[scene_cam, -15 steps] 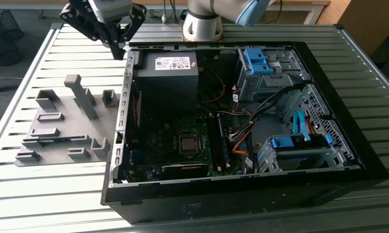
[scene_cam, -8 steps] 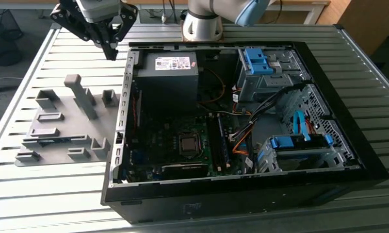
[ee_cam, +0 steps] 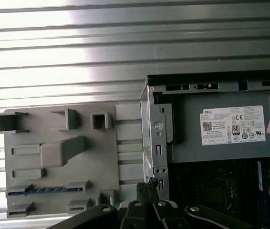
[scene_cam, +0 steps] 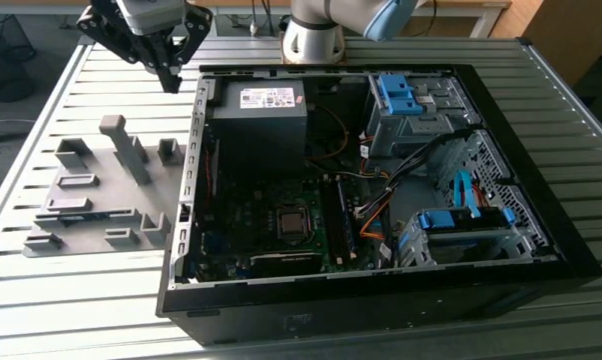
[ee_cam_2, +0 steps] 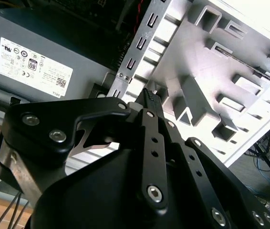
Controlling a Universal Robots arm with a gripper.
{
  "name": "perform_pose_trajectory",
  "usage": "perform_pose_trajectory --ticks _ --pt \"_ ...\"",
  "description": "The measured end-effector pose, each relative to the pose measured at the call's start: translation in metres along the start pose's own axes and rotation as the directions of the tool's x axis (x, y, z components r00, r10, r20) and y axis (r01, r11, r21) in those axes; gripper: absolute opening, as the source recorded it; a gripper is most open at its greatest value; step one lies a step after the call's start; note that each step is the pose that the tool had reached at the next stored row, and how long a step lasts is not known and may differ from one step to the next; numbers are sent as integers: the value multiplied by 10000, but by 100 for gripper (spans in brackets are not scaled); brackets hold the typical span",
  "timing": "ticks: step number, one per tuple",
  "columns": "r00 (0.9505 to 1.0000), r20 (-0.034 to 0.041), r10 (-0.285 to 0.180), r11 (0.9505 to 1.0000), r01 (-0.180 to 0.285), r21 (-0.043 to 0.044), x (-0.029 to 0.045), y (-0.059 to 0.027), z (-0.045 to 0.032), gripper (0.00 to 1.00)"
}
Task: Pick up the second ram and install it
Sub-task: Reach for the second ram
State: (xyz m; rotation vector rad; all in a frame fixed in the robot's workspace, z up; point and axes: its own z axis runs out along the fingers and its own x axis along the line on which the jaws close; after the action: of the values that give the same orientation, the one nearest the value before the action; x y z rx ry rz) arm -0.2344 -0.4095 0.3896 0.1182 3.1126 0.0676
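Note:
The second ram (ee_cam: 44, 190) is a thin blue-green strip lying on edge between two low blocks of the grey holder plate (ee_cam: 101, 157). In the exterior view the ram (scene_cam: 85, 215) shows as a dark line near the front of that plate (scene_cam: 100, 187). My gripper (scene_cam: 169, 81) hangs above the slatted table beside the case's back corner on the exterior view's left, well apart from the ram. In both wrist views the gripper (ee_cam_2: 148, 95) (ee_cam: 147, 187) has its fingertips pressed together and holds nothing.
The open black computer case (scene_cam: 381, 71) lies on the metal table, with a grey power supply (scene_cam: 261, 120), the motherboard's dark memory slots (scene_cam: 339, 217), orange cables and blue drive-bay latches (scene_cam: 396, 94). A tall grey block (scene_cam: 130, 150) rises from the holder plate.

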Motion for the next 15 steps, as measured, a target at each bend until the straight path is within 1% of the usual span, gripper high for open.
perform_pose_trajectory --ticks 4,10,15 --pt "10000 0 -1 10000 1 0 59 -4 -1 11" --pt "10000 0 -1 10000 1 0 184 -14 -5 11" --pt "10000 0 -1 10000 1 0 274 -20 -7 11"
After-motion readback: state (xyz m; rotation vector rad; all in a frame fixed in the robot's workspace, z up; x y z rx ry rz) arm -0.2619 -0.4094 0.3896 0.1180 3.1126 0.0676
